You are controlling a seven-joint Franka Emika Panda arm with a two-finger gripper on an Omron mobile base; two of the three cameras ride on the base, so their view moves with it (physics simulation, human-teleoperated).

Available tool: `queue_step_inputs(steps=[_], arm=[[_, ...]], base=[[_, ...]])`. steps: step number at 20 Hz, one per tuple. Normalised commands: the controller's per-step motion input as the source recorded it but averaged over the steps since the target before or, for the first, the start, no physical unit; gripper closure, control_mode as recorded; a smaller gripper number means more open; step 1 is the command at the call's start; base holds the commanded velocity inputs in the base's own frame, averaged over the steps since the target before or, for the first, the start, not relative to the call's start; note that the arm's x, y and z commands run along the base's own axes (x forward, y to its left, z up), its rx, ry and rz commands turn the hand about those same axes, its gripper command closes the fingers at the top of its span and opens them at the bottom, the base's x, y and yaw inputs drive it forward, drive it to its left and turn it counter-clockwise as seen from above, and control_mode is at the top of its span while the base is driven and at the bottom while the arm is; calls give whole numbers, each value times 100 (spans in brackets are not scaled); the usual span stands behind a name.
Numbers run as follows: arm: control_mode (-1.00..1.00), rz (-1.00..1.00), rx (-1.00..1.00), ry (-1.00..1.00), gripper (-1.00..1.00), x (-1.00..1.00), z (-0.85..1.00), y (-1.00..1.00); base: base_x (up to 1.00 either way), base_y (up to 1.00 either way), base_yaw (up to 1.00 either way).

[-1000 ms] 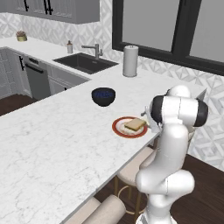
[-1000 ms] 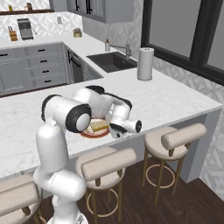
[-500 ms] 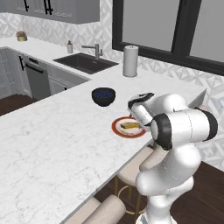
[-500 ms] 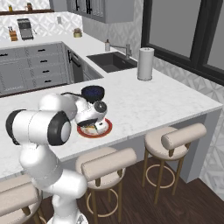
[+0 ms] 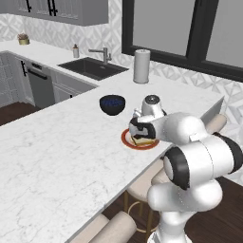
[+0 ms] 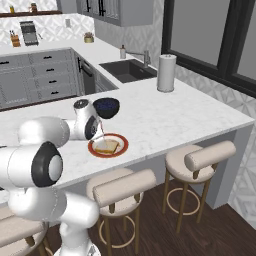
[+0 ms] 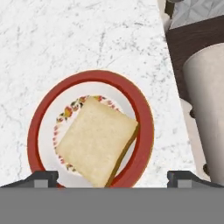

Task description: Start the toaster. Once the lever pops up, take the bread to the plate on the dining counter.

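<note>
Since the earlier frame, arm has swung further across so that its elbow and forearm now bulk in front of the base cameras, with the wrist folded back over the plate; plate unmoved, bread shifted and turned. Desk (image 5: 57, 156) — white marble-look dining slab — extends under and beyond the hand (image 7: 112, 175), its straight edge just to one side of the hand, with padded stools (image 6: 207, 156) lower down past that edge. Hand hangs above the plate, not touching it; the two fingertips (image 7: 41, 177) stand wide apart at the lower corners of the hand view, nothing between them. Plate (image 7: 144, 118), red-orange rim with pale floral centre, lies directly below the hand on the desk, near the edge. Bread (image 7: 97, 139), tan square slice, rests flat on the plate, rotated cornerwise, just ahead of the fingertips and between their lines. Dark blue bowl (image 6: 106, 107) sits on the desk beyond the hand, apart from the plate. White paper roll (image 6: 166, 73) upright, well apart, by the sink (image 6: 127, 70).
</note>
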Motion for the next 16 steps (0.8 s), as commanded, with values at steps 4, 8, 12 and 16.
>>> queue_step_inputs(steps=[4,8,12,16], arm=[[-100,-6,-4,10,-100,-78,100,-20],[-100,0,-4,7,-100,-99,96,-36],[-100,2,-5,3,-100,-100,24,-47],[-100,6,-3,5,-100,-100,-2,-42]], base=[[0,0,0],[0,0,0],[0,0,0],[0,0,0]])
